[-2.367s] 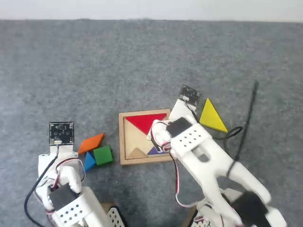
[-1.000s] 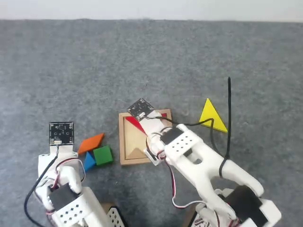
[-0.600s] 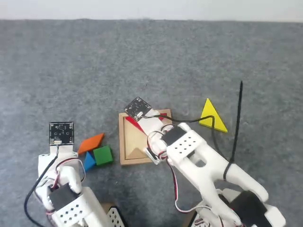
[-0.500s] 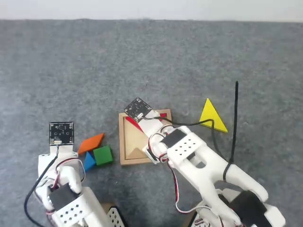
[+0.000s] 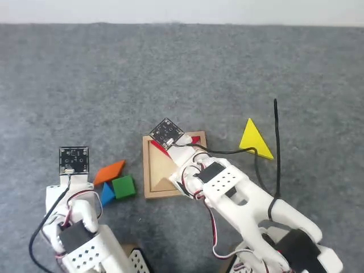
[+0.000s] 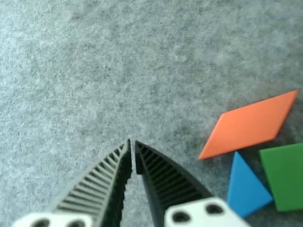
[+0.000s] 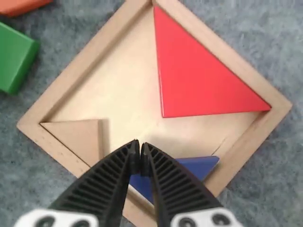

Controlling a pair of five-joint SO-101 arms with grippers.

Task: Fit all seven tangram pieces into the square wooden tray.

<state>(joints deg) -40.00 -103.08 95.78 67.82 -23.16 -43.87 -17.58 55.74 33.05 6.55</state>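
Tray (image 5: 146,170) sits about mid tabletop (image 5: 170,74), slightly toward the near side, and three pieces are in it so far. The big red triangle (image 7: 194,80) fills the far part. A plain wood-coloured triangle (image 7: 80,135) is tucked in the near-left corner, and a dark blue piece (image 7: 201,166) lies along the near-right side.

The right tool (image 7: 137,149) is over the tray, its tips above the bare floor between the wood-coloured triangle on the left and the dark blue piece on the right. The tips sit right at the edge of the blue piece. The jaws are pinched nearly together with nothing in them. Can't tell if the tips actually touch the tray floor or the blue piece.

The other four pieces are out on the tabletop. The yellow triangle (image 5: 254,140) lies by itself to the right of the tray, apart from it. The orange parallelogram (image 5: 109,172), small blue triangle (image 5: 107,194) and green square (image 5: 123,186) are bunched together left of the tray.

The left tool (image 6: 131,144) is just left of that bunch, over bare grey surface. Only a sliver of gap shows between its jaws, it holds nothing, and it's not touching any piece.
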